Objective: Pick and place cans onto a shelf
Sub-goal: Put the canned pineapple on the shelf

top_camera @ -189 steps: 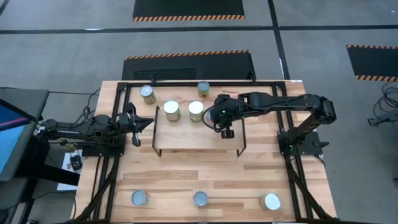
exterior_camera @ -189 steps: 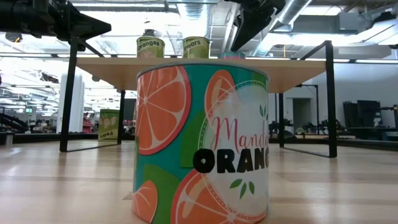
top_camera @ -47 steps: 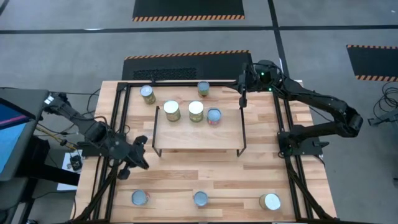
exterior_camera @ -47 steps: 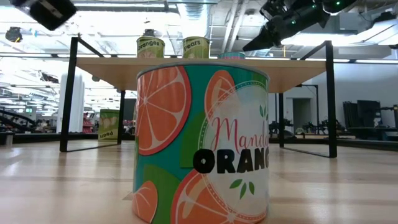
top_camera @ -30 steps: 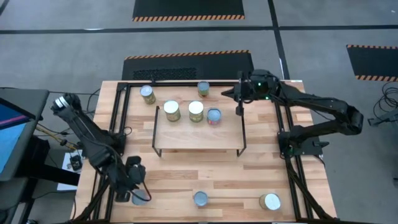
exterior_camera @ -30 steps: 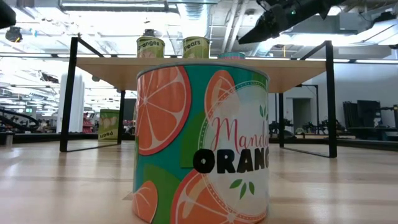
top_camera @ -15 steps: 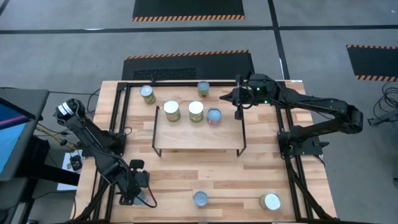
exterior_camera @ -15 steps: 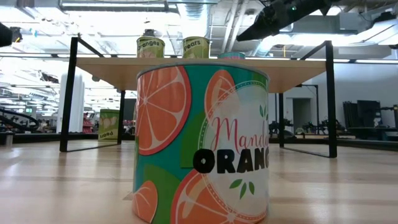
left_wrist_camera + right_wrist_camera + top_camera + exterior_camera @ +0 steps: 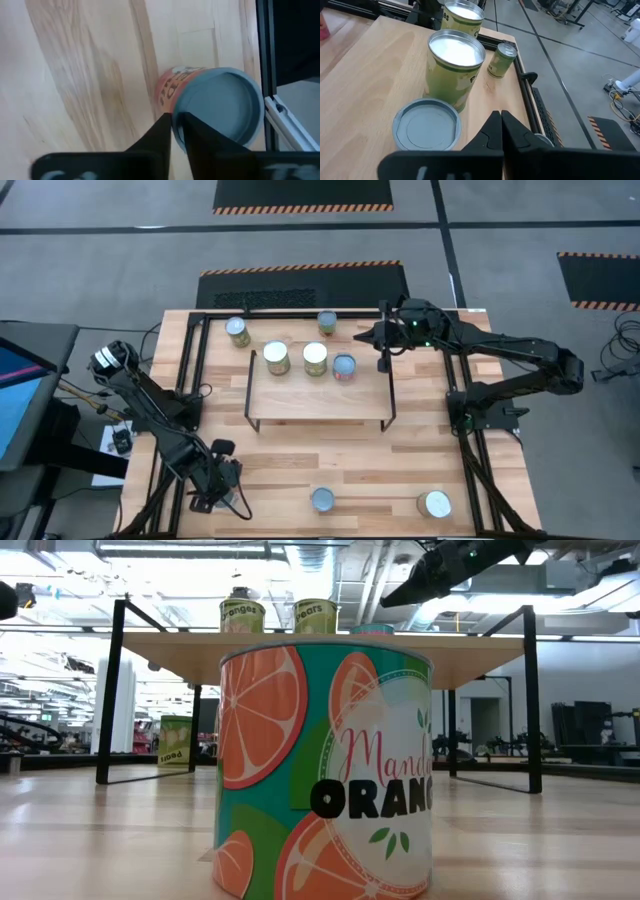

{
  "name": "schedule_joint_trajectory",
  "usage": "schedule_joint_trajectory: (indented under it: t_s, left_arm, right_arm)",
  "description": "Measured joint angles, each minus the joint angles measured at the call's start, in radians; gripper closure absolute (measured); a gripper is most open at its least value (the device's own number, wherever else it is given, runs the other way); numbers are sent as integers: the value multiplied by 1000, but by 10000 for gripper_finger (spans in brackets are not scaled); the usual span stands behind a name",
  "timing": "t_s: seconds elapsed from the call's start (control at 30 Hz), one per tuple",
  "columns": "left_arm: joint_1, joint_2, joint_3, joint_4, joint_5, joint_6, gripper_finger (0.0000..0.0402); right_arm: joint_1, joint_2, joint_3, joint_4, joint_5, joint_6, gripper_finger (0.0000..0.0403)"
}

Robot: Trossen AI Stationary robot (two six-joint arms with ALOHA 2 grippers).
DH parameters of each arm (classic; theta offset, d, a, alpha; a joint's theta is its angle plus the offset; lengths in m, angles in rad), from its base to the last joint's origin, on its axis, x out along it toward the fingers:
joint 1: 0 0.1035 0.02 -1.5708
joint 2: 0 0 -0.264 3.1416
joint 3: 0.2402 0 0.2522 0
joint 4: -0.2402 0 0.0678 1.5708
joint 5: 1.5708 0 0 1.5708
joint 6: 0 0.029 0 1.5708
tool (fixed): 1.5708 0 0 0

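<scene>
The light-wood shelf [image 9: 320, 395] carries three cans: two with pale tops [image 9: 275, 358] [image 9: 315, 358] and one with a grey top [image 9: 343, 366]. Two more cans [image 9: 237, 332] [image 9: 327, 323] stand on the table behind it. At the near edge stand an orange-labelled can [image 9: 322, 499] [image 9: 325, 765] and another [image 9: 434, 504]. My left gripper [image 9: 220, 492] [image 9: 175, 120] points down over an orange can with a grey top [image 9: 220, 107] at the near left. It hides this can in the high view. My right gripper [image 9: 383, 358] [image 9: 501, 120] hangs shut above the shelf's far right corner, holding nothing. My left gripper has the orange can by its top rim [image 9: 178, 102], on the side away from the black frame rail. One finger stands outside the can's wall, the other over the recessed lid, with only a narrow gap between them. The fingers come from above, pointing steeply down. The can stands on the table.
Black frame rails run along the table's edges, one right beside the held can [image 9: 265, 50]. The shelf's black wire legs [image 9: 110, 690] [image 9: 530, 700] stand on the table. Bare wood lies between the shelf and the near cans.
My left gripper has gone toward the table's near edge and down, onto the can at the near left, which it now covers in the high view. The cans on the shelf and table have stayed put.
</scene>
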Motion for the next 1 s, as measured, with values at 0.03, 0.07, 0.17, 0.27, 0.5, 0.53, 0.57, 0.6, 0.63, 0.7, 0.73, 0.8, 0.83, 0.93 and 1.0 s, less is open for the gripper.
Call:
schedule_joint_trajectory:
  t_s: [0.03, 0.07, 0.17, 0.27, 0.5, 0.53, 0.57, 0.6, 0.63, 0.7, 0.73, 0.8, 0.83, 0.93, 1.0]
  left_arm:
    - [7, -1, 0, 0, 4, 10, 389]
    - [14, -5, 0, -1, 7, 15, 394]
    - [42, -24, -1, -2, 15, 17, 398]
    - [67, -55, -1, 17, 19, 28, 399]
    - [156, -83, -1, 105, -65, 2, 401]
    - [172, -81, -1, 126, -82, -7, 401]
    - [191, -78, 3, 136, -89, -13, 401]
    - [207, -72, 13, 133, -98, -15, 401]
    - [220, -70, 28, 128, -115, -17, 401]
    - [244, -72, 66, 121, -155, -10, 401]
    - [257, -72, 84, 115, -182, -10, 401]
    - [282, -72, 119, 83, -232, -11, 401]
    - [293, -72, 134, 75, -251, -10, 401]
    - [335, -72, 163, 83, -273, -11, 401]
    - [361, -72, 177, 80, -273, -11, 401]
  right_arm:
    - [8, 0, 0, -2, 14, 1, 399]
    - [21, -2, 0, -7, 33, 1, 399]
    - [87, -23, 0, -35, 94, 0, 398]
    - [180, -40, 0, -72, 161, 0, 398]
    - [358, -47, 0, -136, 336, 38, 394]
    - [374, -47, 0, -138, 353, 42, 394]
    - [388, -47, 0, -138, 361, 47, 394]
    - [399, -46, 0, -139, 364, 55, 395]
    - [407, -45, 0, -138, 365, 57, 397]
    - [423, -45, 0, -137, 367, 59, 398]
    - [429, -45, 0, -136, 373, 61, 398]
    - [442, -45, 0, -134, 391, 60, 398]
    - [446, -45, 0, -132, 400, 61, 397]
    - [456, -45, 0, -132, 411, 61, 395]
    - [456, -45, 0, -132, 411, 62, 397]
